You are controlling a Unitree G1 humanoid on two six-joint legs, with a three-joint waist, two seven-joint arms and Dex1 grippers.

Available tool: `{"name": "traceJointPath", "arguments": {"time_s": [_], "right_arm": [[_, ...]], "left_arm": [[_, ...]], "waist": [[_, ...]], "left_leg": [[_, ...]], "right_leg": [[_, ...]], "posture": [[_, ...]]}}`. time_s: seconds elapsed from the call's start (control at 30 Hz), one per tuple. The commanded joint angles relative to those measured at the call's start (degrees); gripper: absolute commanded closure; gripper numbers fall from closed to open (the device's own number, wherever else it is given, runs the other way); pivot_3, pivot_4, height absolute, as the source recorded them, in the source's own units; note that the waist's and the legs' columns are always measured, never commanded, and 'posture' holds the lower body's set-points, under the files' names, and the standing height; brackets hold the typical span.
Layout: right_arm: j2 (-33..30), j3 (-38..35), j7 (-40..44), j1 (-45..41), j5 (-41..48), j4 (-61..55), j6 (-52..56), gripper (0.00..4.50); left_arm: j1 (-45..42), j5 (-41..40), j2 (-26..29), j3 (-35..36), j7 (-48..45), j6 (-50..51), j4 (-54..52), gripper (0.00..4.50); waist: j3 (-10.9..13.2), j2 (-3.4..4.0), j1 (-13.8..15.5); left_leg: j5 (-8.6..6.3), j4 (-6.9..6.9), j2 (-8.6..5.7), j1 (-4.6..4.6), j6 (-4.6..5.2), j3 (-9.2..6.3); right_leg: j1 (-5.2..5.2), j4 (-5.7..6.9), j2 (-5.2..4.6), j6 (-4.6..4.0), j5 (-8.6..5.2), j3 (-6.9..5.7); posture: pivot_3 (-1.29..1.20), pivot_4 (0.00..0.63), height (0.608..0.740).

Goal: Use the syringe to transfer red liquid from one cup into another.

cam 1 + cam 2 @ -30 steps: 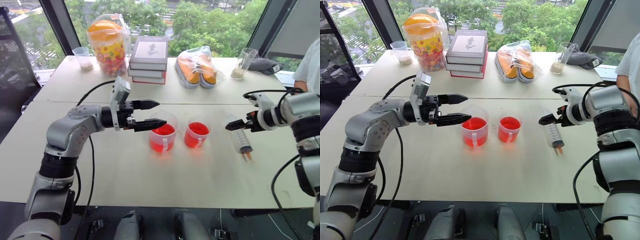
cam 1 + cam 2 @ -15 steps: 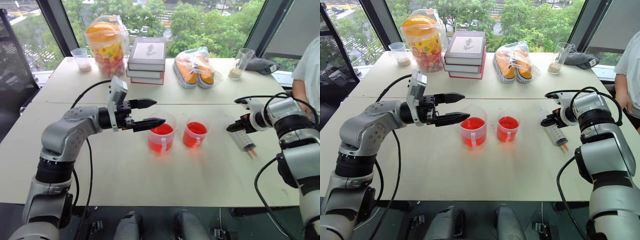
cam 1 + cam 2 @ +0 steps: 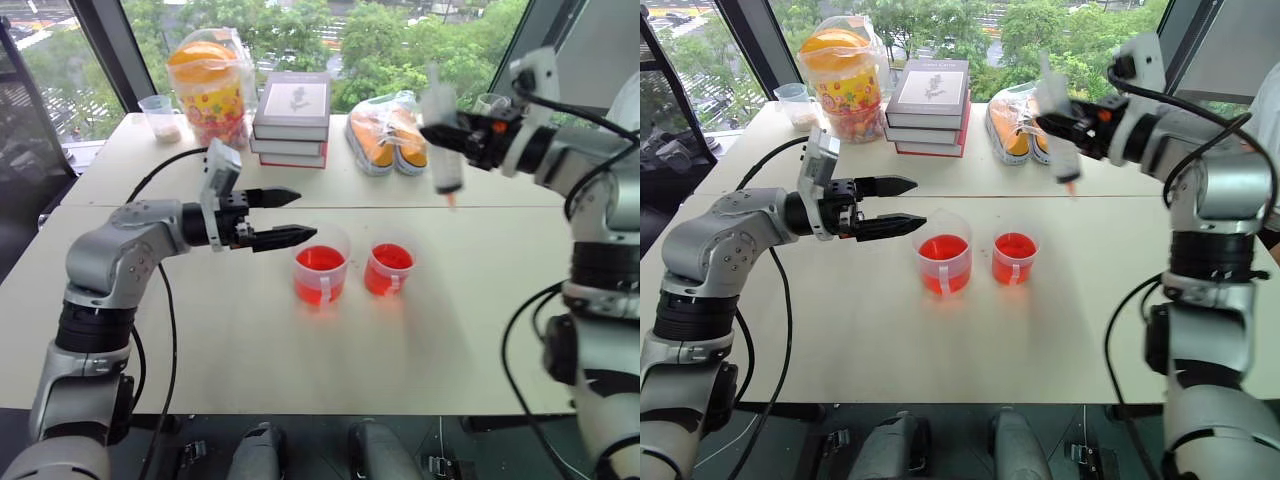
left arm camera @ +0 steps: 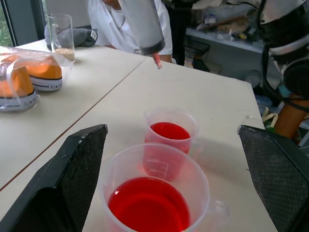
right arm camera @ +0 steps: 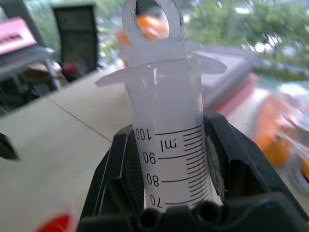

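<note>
The right gripper point(image 5: 176, 193) is clamping the syringe point(image 3: 447, 150) barrel between its jaws, seemingly nozzle-down above the cups point(image 3: 322, 274), while the left gripper point(image 3: 283, 216) is gaping empty beside them, risking a knocked cup.

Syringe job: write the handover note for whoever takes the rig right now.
Right gripper: shut on the syringe, held in the air with its nozzle pointing down, above the table and behind the cups.
Left gripper: open, empty, level, beside the larger cup.
Both the larger cup and the smaller cup stand side by side, each holding red liquid.
Done: syringe picked up.
Left: lower the nozzle into one cup, draw liquid, empty it into the other.
</note>
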Motion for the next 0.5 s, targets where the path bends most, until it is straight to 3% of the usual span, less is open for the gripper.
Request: {"name": "traceJointPath", "arguments": {"time_s": [0.03, 0.23, 0.5], "right_arm": [[5.46, -4.0, -3.94, 0.32, 8.62, -9.39, 0.32, 3.11], [17.15, -0.13, -7.74, 4.32, 13.12, -14.55, -6.09, 3.11], [22.87, 9.54, -6.71, 17.08, 8.22, -14.38, -18.83, 3.11]], "left_arm": [[-3.64, -0.91, 1.49, 2.81, -1.55, -0.22, 1.68, 0.0], [-6.53, -1.43, 1.84, 3.23, -2.75, 1.07, 4.74, 0.0], [-5.93, -1.93, 2.93, 4.01, -2.88, 2.68, 2.26, 0.0]], "waist": [[-0.01, -0.01, 0.25], [-0.02, -0.03, 0.18], [-0.01, -0.02, -0.02]], "left_leg": [[0.0, 0.05, -0.02, -0.01, 0.0, 0.01], [0.0, 0.13, -0.07, 0.01, 0.0, -0.03], [0.0, 0.08, -0.05, 0.01, 0.0, -0.07]], "right_leg": [[0.01, 0.01, -0.04, 0.0, 0.0, 0.0], [0.14, -0.02, -0.1, 0.01, 0.0, -0.07], [0.12, -0.02, -0.07, 0.0, 0.0, -0.09]], "posture": [[0.0, 0.15, 0.74], [0.0, 0.15, 0.74], [0.0, 0.15, 0.74]]}}
